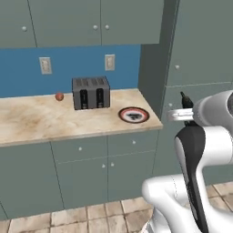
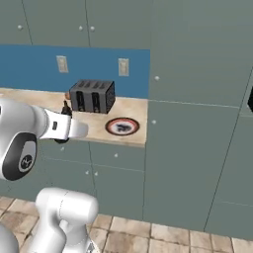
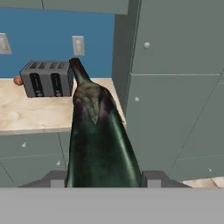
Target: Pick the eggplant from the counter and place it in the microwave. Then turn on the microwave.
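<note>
The long beige marbled counter (image 1: pixel 41 120) carries a grey slotted toaster (image 1: pixel 91 93) and a round red-rimmed plate (image 1: pixel 134 114). The glossy dark purple eggplant (image 3: pixel 98 140) sits clamped in the gripper (image 3: pixel 104 180), lifted off the counter, probably for carrying to the microwave.

Counter (image 1: pixel 41 119) w/ toaster (image 1: pixel 91 93), plate (image 1: pixel 134 114), ball (image 1: pixel 59 96)

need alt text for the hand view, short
A dark purple eggplant held in the end effector rises up the middle of the picture, stem pointing away. Behind it is a beige counter with a grey toaster and a small reddish ball against a blue wall; grey-green cabinets stand to the right.
</note>
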You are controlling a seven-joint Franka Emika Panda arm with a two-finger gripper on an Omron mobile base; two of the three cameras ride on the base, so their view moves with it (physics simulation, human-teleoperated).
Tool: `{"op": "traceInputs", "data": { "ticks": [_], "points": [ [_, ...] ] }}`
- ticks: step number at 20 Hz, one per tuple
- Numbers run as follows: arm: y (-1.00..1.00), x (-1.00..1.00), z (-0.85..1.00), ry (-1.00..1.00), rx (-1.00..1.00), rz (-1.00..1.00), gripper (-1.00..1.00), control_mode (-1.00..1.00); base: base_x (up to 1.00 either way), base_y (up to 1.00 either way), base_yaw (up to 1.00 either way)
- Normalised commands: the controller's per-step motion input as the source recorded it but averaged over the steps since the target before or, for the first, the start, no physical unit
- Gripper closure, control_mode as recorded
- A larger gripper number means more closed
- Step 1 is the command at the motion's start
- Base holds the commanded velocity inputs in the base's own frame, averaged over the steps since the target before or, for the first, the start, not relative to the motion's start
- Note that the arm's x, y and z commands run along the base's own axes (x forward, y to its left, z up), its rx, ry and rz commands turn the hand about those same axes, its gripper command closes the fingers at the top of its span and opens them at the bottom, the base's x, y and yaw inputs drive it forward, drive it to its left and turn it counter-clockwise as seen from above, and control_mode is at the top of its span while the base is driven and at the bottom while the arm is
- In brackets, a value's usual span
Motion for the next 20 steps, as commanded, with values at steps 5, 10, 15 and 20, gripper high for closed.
{"op": "traceInputs", "data": {
  "ticks": [5, 10, 15, 20],
  "points": [
    [0.00, 0.00, 0.00, 0.00, 0.00, 0.00, 1.00, 1.00, -0.30, -0.41, 0.30],
    [0.00, 0.00, 0.00, 0.00, 0.00, 0.00, 1.00, 1.00, -0.28, -0.47, 0.31],
    [0.00, 0.00, 0.00, 0.00, 0.00, 0.00, 1.00, 1.00, -0.45, -0.76, 0.20],
    [0.00, 0.00, 0.00, 0.00, 0.00, 0.00, 1.00, 1.00, -0.55, -0.68, 0.09]
  ]
}}
